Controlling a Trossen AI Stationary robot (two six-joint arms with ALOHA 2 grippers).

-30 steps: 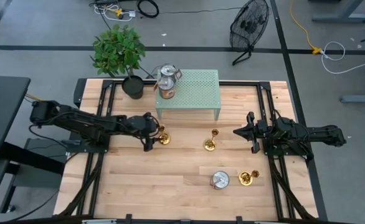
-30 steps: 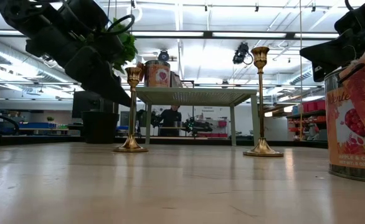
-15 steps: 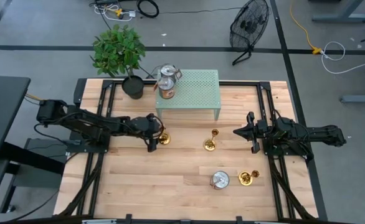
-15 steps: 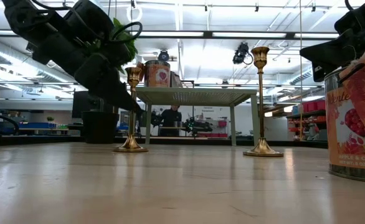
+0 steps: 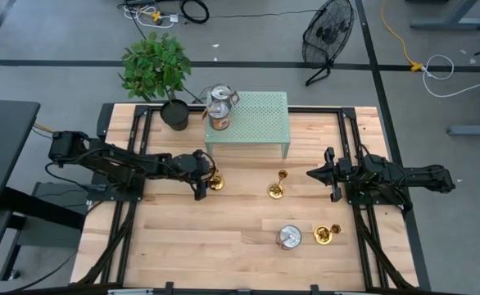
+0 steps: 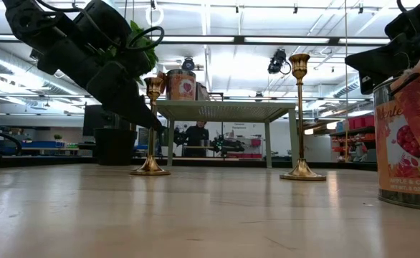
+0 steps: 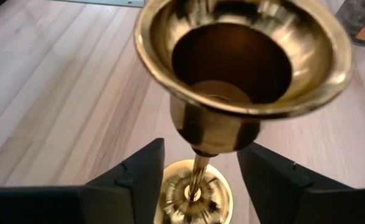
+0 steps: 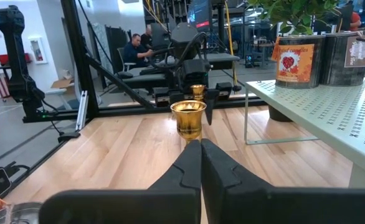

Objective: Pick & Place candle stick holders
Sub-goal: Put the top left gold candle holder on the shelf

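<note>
Three brass candle stick holders stand upright on their round bases on the wooden table: one at the left (image 5: 215, 182), one in the middle (image 5: 278, 187), one near the front right (image 5: 327, 235). My left gripper (image 7: 200, 163) is open around the left holder (image 7: 241, 68). Its fingers stand on either side of the thin stem (image 7: 197, 174), below the cup, with a gap on both sides. In the low view it (image 6: 150, 120) slants down to that holder (image 6: 153, 166). My right gripper (image 5: 314, 174) waits shut at the table's right, pointing level at the middle holder (image 8: 189, 119).
A green perforated shelf (image 5: 260, 123) stands at the far middle with two tins (image 5: 219, 106) on its left end. A potted plant (image 5: 156, 70) sits at the far left. A silver-lidded tin (image 5: 288, 238) stands beside the front-right holder. People show in the room behind.
My left gripper has tipped down and edged toward the left holder, so its fingers now flank the stem below the cup. The holder has not moved, and for the last half second the arm has kept still.
</note>
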